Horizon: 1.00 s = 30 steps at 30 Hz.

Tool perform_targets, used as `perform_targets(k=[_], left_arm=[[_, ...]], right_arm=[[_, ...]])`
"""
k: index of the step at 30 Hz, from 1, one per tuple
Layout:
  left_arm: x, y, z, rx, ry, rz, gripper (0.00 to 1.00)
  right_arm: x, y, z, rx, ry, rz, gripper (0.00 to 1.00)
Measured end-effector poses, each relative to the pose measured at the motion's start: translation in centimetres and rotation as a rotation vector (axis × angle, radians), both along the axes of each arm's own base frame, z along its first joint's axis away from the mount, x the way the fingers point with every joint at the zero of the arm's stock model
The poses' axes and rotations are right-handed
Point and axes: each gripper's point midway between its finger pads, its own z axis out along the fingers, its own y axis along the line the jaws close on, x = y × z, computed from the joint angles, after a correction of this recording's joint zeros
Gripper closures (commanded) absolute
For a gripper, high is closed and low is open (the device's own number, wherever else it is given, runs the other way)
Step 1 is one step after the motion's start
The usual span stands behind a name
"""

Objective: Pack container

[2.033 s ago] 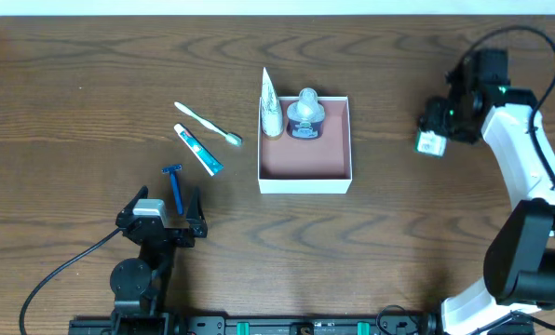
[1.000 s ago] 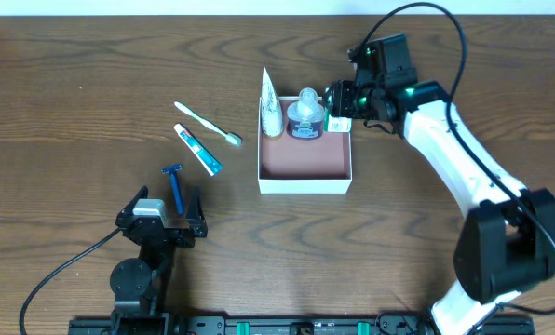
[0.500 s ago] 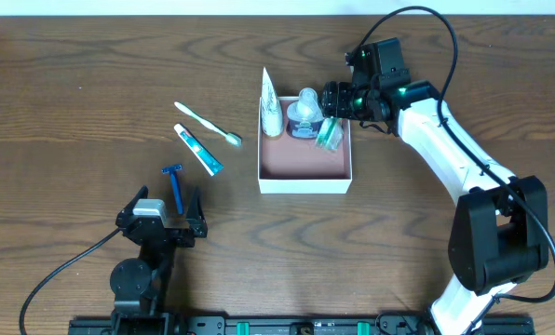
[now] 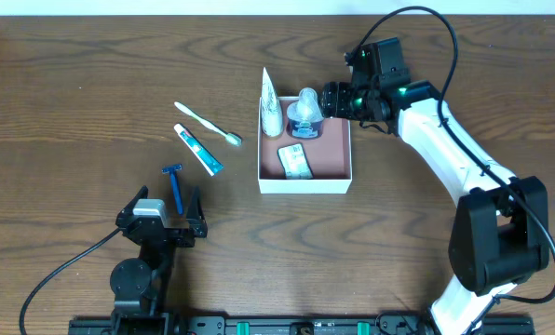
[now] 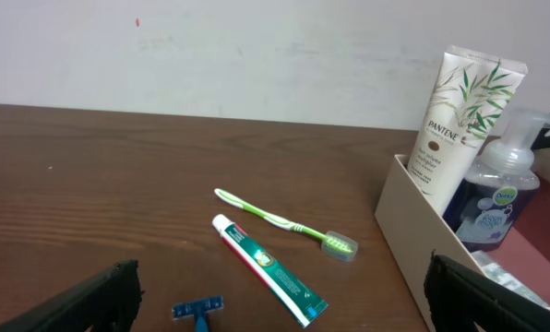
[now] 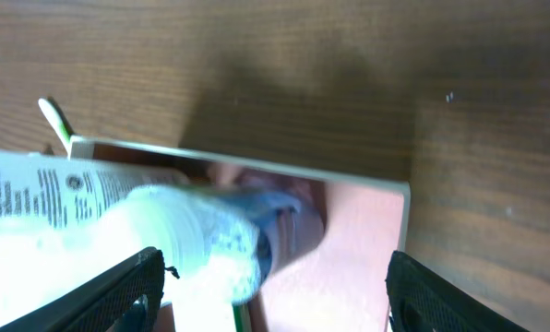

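The container (image 4: 305, 180) is a shallow white-walled box with a reddish-brown inside, at the table's middle. In it stand a white Pantene tube (image 4: 271, 107) and a blue pump bottle (image 4: 305, 114); a small green-and-white packet (image 4: 295, 161) lies flat on its floor. My right gripper (image 4: 336, 100) hovers open and empty over the container's far right corner, beside the bottle (image 6: 210, 244). My left gripper (image 4: 162, 215) rests open and empty near the front left. A blue razor (image 4: 174, 182), a toothpaste tube (image 4: 198, 150) and a green toothbrush (image 4: 208, 124) lie left of the container.
The left wrist view shows the toothbrush (image 5: 284, 222), toothpaste (image 5: 268, 267) and razor (image 5: 197, 311) on the wooden table, with the container wall (image 5: 423, 244) at the right. A black cable runs from the left gripper.
My right gripper carried the green-and-white packet from the far right over the container and let it go. The packet now lies flat inside. The left arm has not moved.
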Motion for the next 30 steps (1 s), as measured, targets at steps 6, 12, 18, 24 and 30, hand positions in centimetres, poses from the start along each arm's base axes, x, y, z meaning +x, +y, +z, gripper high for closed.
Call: perform_targets(k=[6, 12, 18, 24, 30], left_arm=[[0.0, 0.0, 0.0, 0.0, 0.0, 0.0, 0.02], [0.0, 0.0, 0.0, 0.0, 0.0, 0.0, 0.02], [0.0, 0.0, 0.0, 0.0, 0.0, 0.0, 0.02], [0.0, 0.0, 0.0, 0.0, 0.0, 0.0, 0.02], [0.0, 0.0, 0.0, 0.0, -0.001, 0.0, 0.02]], right_arm=[[-1.3, -2.5, 4.9, 0.019, -0.043, -0.041, 0.21], [-2.6, -10.1, 11.3, 0.013, -0.138, -0.217, 0.08], [-4.0, -19.2, 10.0, -0.102, -0.052, -0.452, 0.01], [-5.5, -25.4, 7.9, -0.208, 0.037, -0.619, 0.01], [-6.6, -28.7, 7.5, -0.257, 0.065, -0.708, 0.01]])
